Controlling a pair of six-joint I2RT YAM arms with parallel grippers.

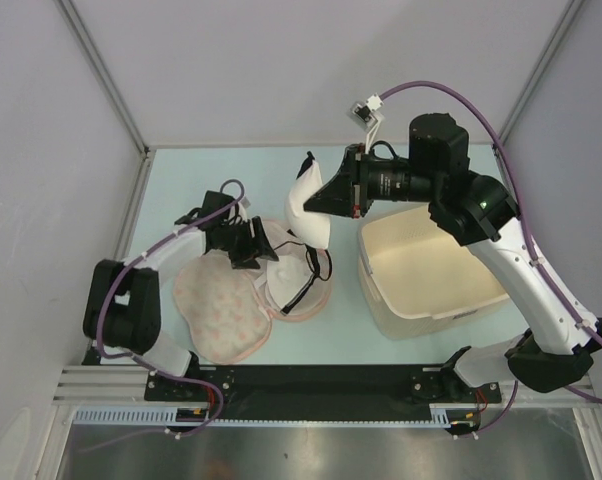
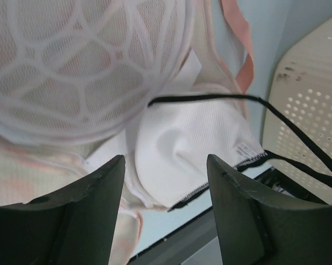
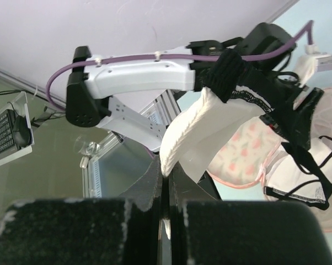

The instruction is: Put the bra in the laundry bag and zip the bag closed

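Pinching one cup, right claw [image 1: 326, 196] holds the bra [image 1: 307, 222] lengthwise far-to-near; left claw [image 2: 166, 185] gapes wide.

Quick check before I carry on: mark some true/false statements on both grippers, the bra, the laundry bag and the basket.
1. The right gripper has its jaws shut on a cup of the bra. True.
2. The left gripper is clamped on a black strap. False: its jaws stand open.
3. The laundry bag is zipped closed. False: it lies open on the table.
4. The basket stands on the right arm's side of the bag. True.
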